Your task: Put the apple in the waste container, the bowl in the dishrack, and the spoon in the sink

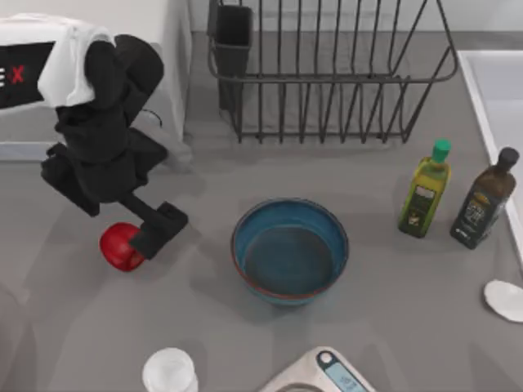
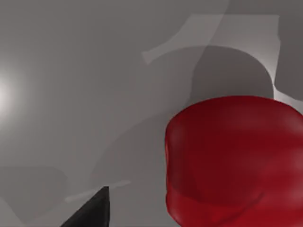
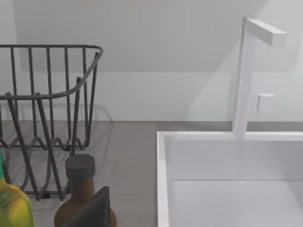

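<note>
The red apple (image 1: 118, 245) lies on the grey table at the left. My left gripper (image 1: 132, 247) is down at it and open, one black finger (image 1: 159, 230) above the apple's right side. In the left wrist view the apple (image 2: 232, 161) looms close beside a dark fingertip (image 2: 92, 210). The blue bowl (image 1: 290, 251) stands upright mid-table. The black wire dishrack (image 1: 327, 82) is at the back, the white sink (image 1: 478, 98) at the right edge. The white spoon (image 1: 504, 299) lies at the right, in front of the sink. The waste container is partly in view at the lower left edge.
A yellow-green oil bottle (image 1: 425, 192) and a dark bottle (image 1: 484, 200) stand left of the sink. A translucent cup (image 1: 169, 371) and a scale (image 1: 323, 376) sit at the front edge. The right wrist view has a fingertip (image 3: 92, 210), the sink rim (image 3: 163, 179) and a faucet (image 3: 244, 80).
</note>
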